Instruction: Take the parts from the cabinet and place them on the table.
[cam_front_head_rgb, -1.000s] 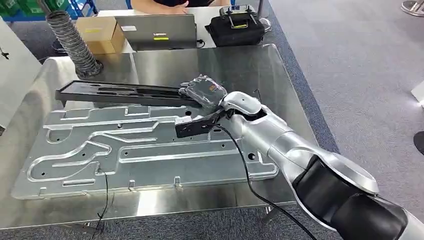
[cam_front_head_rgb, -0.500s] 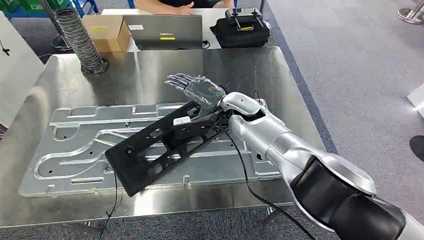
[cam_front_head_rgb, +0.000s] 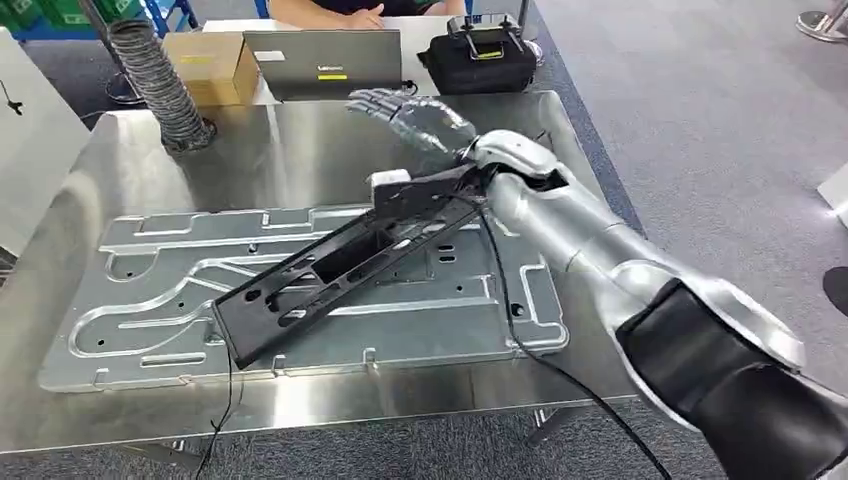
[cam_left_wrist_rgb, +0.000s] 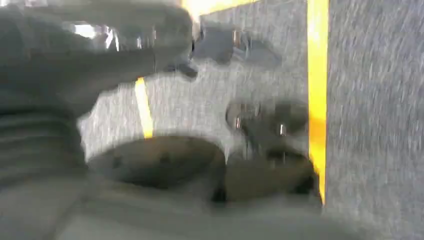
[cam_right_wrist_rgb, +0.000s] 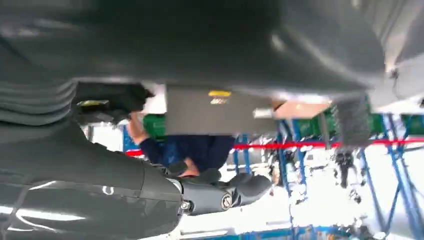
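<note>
Lying aslant, long black slotted part (cam_front_head_rgb: 330, 265)

Steel table (cam_front_head_rgb: 300, 135) under grooved aluminium plate (cam_front_head_rgb: 180, 290) and ribbed hose (cam_front_head_rgb: 160, 85)

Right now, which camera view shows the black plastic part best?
The head view: the black plastic part lies whole across the metal plate, one end propped near the right hand's wrist. The right wrist view looks across the table at a laptop; the left wrist view, blurred, faces floor.

right hand (cam_front_head_rgb: 415, 115) raised, fingers (cam_front_head_rgb: 365, 100) spread, empty
</note>
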